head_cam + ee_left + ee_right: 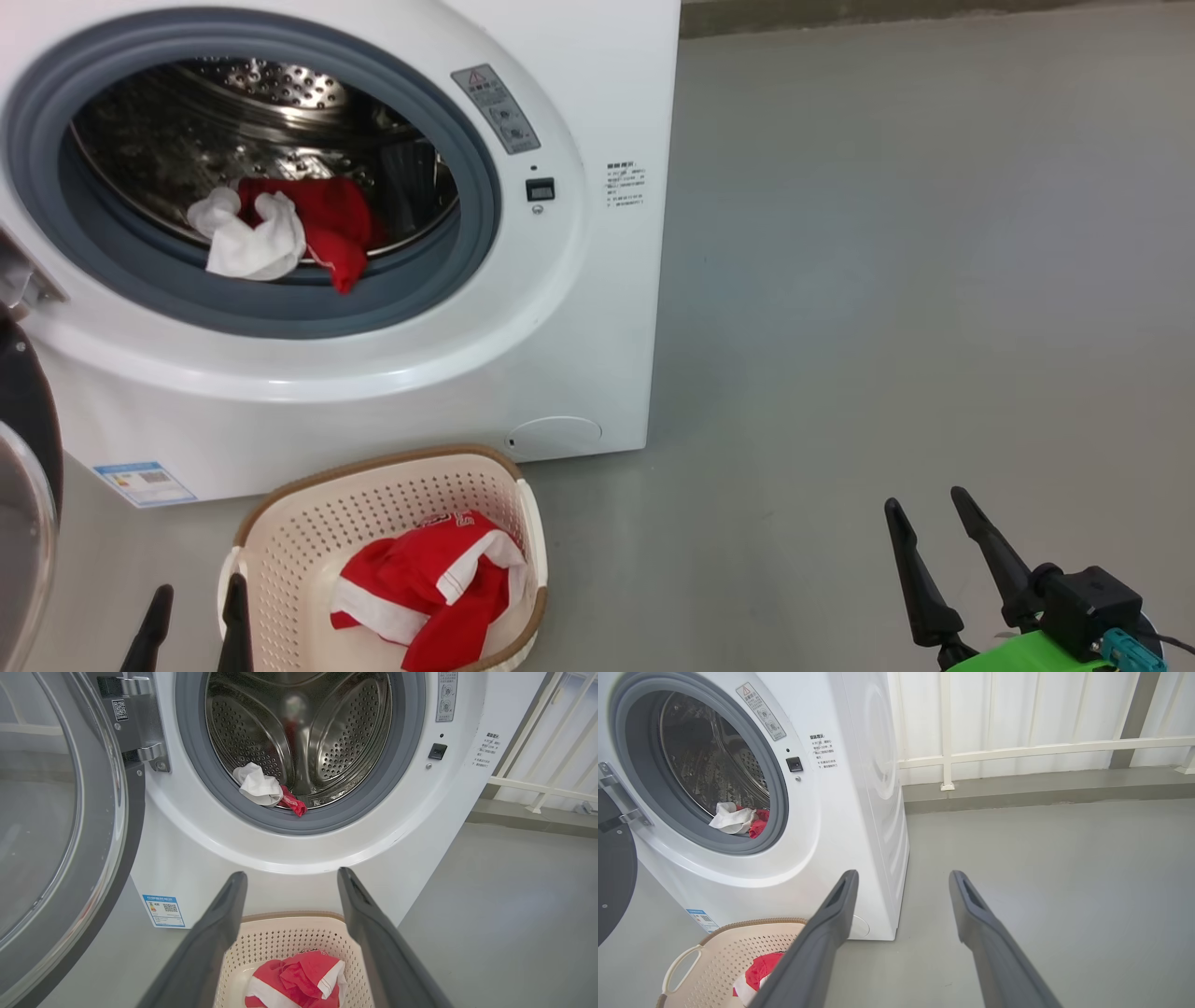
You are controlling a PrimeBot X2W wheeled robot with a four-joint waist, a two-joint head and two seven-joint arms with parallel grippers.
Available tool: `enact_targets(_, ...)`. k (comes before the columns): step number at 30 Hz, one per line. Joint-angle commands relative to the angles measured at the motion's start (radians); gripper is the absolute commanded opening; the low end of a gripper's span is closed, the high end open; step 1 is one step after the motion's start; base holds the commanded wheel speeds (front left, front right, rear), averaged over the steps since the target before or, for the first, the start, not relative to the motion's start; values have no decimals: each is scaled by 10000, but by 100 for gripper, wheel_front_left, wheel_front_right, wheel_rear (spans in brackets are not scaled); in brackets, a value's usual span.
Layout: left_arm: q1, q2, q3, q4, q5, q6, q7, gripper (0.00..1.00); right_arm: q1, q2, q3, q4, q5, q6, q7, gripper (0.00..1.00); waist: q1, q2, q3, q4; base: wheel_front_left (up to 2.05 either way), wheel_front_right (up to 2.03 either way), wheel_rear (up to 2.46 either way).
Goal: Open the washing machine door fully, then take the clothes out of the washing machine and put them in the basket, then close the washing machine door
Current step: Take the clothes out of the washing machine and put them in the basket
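Both left fingers and right fingers spread wide, empty, perforated cream oval basket, crumpled red garment inside

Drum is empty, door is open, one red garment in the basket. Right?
Not quite. The drum is not empty: the head view shows a white cloth and a red piece lying at its front lip. The rest is right: the door is open and one red garment is in the basket.
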Motion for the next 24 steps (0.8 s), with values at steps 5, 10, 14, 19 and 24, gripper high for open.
enact_targets(5,-646,307,348,-191,-107,48,-53,100,-511,-9,256,-312,-45,16,-48,100,0,0,431,-41,0,0,0)
enact_targets(10,-959,459,322,-158,-252,48,-53,100,-750,135,267,-406,-126,16,-48,100,0,0,868,-75,0,0,0)
enact_targets(14,-1473,667,130,-50,-388,48,-53,100,-1002,270,240,-507,-158,16,-48,100,0,0,1316,-87,0,0,0)
enact_targets(19,-2595,1128,-280,457,-831,48,-53,100,-1431,409,287,-626,-274,16,-48,100,0,0,2007,-147,0,0,0)
enact_targets(24,-4212,1927,-806,1296,-1114,48,-53,100,-1916,484,435,-693,-312,16,-48,100,0,0,2754,-328,0,0,0)
